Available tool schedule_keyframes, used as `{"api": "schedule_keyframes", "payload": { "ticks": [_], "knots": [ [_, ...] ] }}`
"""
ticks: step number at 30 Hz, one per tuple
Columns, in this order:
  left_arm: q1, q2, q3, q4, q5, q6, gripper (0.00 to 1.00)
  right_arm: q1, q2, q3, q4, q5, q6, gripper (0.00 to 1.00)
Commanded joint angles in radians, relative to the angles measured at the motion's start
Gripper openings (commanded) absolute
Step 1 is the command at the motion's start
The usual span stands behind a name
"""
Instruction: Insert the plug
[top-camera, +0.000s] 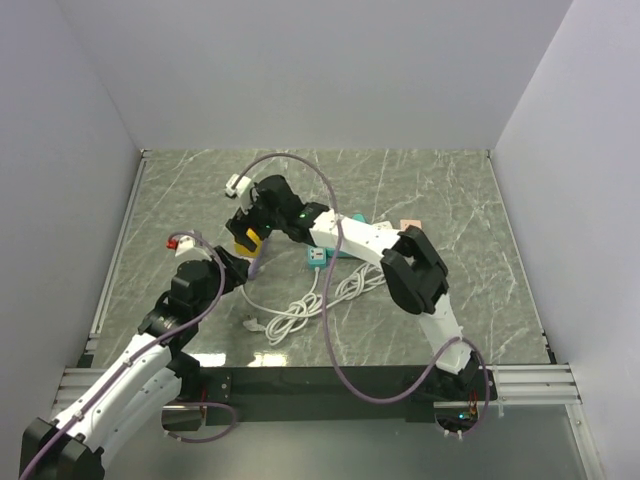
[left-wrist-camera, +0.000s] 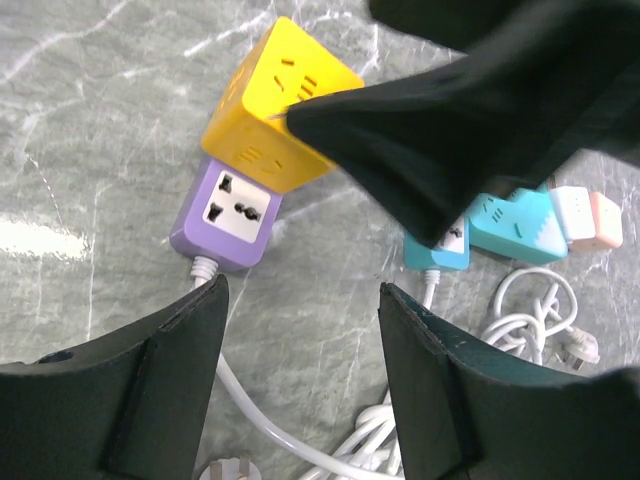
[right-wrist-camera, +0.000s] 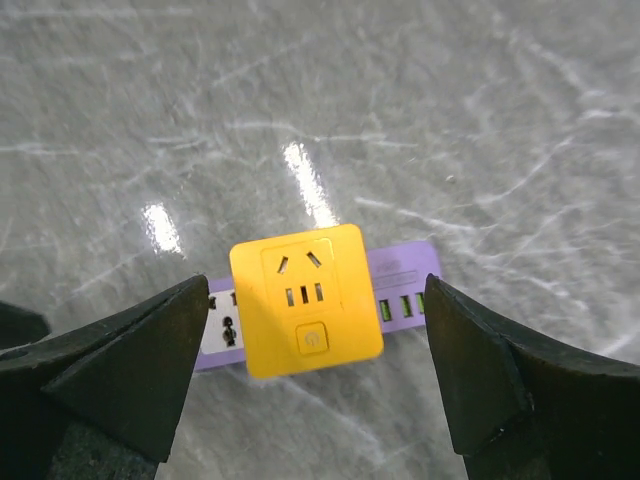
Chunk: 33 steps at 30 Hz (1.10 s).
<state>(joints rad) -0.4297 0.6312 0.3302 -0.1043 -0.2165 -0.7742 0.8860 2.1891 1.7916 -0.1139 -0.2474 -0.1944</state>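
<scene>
A yellow cube adapter (right-wrist-camera: 305, 300) sits on top of a purple power strip (right-wrist-camera: 405, 290); both also show in the left wrist view, the adapter (left-wrist-camera: 280, 105) above the strip (left-wrist-camera: 225, 210). My right gripper (right-wrist-camera: 317, 288) is open and hangs above the adapter, one finger on each side, touching nothing. My left gripper (left-wrist-camera: 300, 340) is open and empty just near of the strip. A white three-pin plug (left-wrist-camera: 228, 470) lies on the table below it, with its white cable (left-wrist-camera: 260, 400) running off the strip. In the top view the right gripper (top-camera: 250, 215) is over the adapter (top-camera: 248, 240).
A teal power strip (left-wrist-camera: 510, 225) and a pink block (left-wrist-camera: 605, 220) apart from it lie to the right. A coil of white cable (top-camera: 300, 310) lies in the middle near side. Grey walls close in the marble table (top-camera: 450, 190).
</scene>
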Motion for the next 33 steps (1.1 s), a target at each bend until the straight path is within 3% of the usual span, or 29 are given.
{"api": "schedule_keyframes", "payload": {
  "ticks": [1, 8, 15, 18, 22, 28, 33],
  "knots": [
    [0.002, -0.01, 0.058, -0.002, -0.035, 0.026, 0.67, 0.007, -0.139, -0.081, 0.088, 0.049, 0.015, 0.94],
    [0.002, 0.073, 0.104, 0.072, -0.058, 0.056, 0.66, -0.056, -0.428, -0.425, 0.224, 0.197, 0.099, 0.96],
    [-0.001, 0.271, 0.173, 0.241, -0.014, 0.102, 0.65, -0.156, -0.753, -0.779, 0.309, 0.479, 0.177, 0.97],
    [-0.003, 0.362, 0.22, 0.302, 0.028, 0.124, 0.64, -0.269, -0.842, -0.868, 0.284, 0.517, 0.295, 0.97],
    [-0.011, 0.455, 0.265, 0.348, 0.069, 0.139, 0.64, -0.427, -0.891, -0.981, 0.277, 0.543, 0.446, 0.98],
    [-0.018, 0.545, 0.299, 0.405, 0.132, 0.141, 0.63, -0.524, -0.861, -0.991, 0.163, 0.591, 0.553, 0.99],
    [-0.037, 0.585, 0.313, 0.425, 0.137, 0.147, 0.63, -0.596, -0.844, -1.023, 0.165, 0.585, 0.592, 0.99]
  ]
}}
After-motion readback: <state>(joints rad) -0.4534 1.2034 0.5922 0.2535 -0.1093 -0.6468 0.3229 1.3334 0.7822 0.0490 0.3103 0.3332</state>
